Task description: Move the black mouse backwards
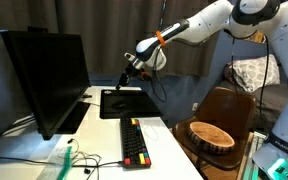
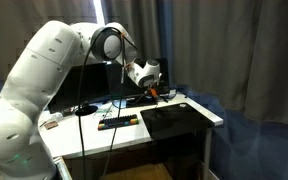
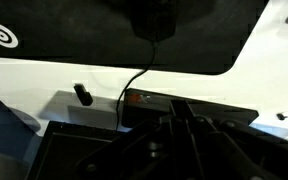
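Note:
The black mouse (image 3: pixel 154 20) lies on the black mouse pad (image 3: pixel 74 40) at the top of the wrist view. Its thin cable (image 3: pixel 127 85) runs off the pad across the white table. My gripper (image 3: pixel 177 112) fills the bottom of that view as a dark shape with its fingers meeting at the centre. It looks shut and holds nothing. In both exterior views the gripper (image 1: pixel 124 80) (image 2: pixel 144 78) hangs tilted over the far edge of the pad (image 1: pixel 124 104) (image 2: pixel 174 120). I cannot make out the mouse there.
A long black keyboard (image 1: pixel 134 142) (image 2: pixel 117 122) lies in front of the pad. A dark monitor (image 1: pixel 46 78) stands beside it. A round slice of log (image 1: pixel 211 135) sits on a chair off the table. A black bar with a red mark (image 3: pixel 199 108) lies under the gripper.

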Robot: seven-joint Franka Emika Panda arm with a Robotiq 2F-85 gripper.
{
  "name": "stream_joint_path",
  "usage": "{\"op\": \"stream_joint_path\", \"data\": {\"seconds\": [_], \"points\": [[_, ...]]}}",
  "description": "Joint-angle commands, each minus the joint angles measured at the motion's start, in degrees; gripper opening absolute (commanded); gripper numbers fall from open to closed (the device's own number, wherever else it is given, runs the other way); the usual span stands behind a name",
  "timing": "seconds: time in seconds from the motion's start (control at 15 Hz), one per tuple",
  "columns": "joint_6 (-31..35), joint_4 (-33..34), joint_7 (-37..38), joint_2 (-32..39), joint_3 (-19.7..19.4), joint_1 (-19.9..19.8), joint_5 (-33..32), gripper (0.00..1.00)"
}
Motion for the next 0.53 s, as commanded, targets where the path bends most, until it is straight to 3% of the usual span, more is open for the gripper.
{"op": "stream_joint_path", "data": {"seconds": [0.0, 0.47], "points": [[0.05, 0.19, 0.79, 0.22, 0.59, -0.43, -1.02, 0.01], [0.61, 2.57, 3.71, 3.92, -1.74, 2.90, -3.26, 0.00]]}}
